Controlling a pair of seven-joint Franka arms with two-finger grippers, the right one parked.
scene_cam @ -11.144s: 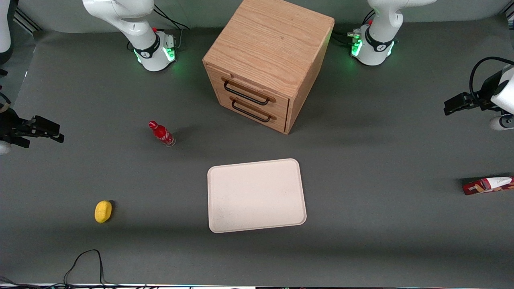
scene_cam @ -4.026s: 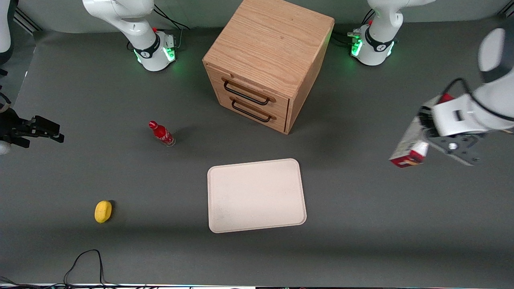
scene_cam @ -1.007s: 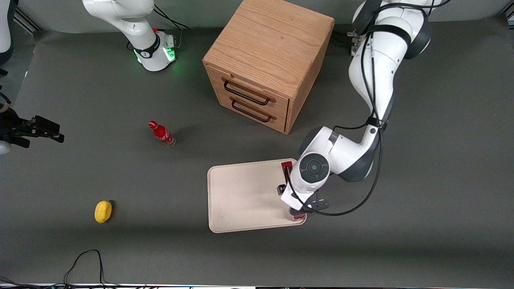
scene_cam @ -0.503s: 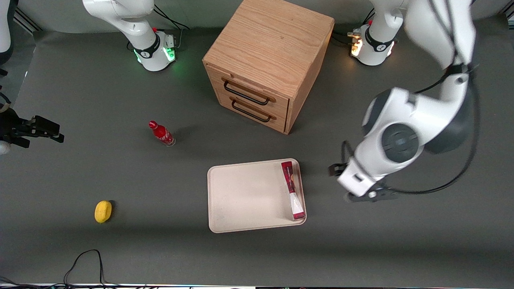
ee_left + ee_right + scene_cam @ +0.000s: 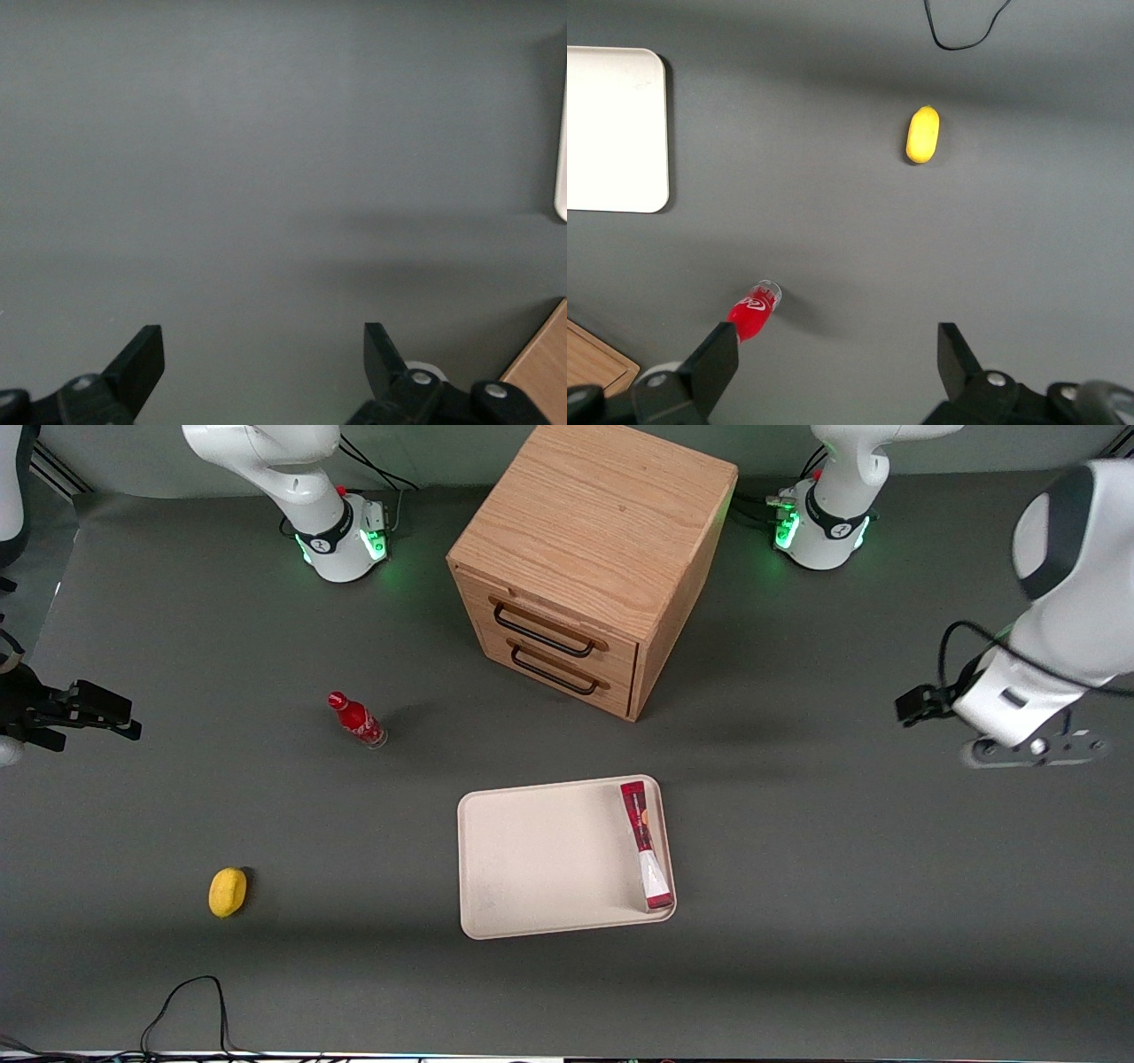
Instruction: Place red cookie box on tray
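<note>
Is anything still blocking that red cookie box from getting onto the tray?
No. The red cookie box already lies flat on the tray, along its edge toward the working arm. The pincer is open, empty, above bare table.

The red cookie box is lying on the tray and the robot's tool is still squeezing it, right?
Not quite. The red cookie box does lie on the tray, along its edge toward the working arm's end, but nothing squeezes it. The front view shows the tool far off over bare table, and the left wrist view shows its fingers open and empty.
</note>
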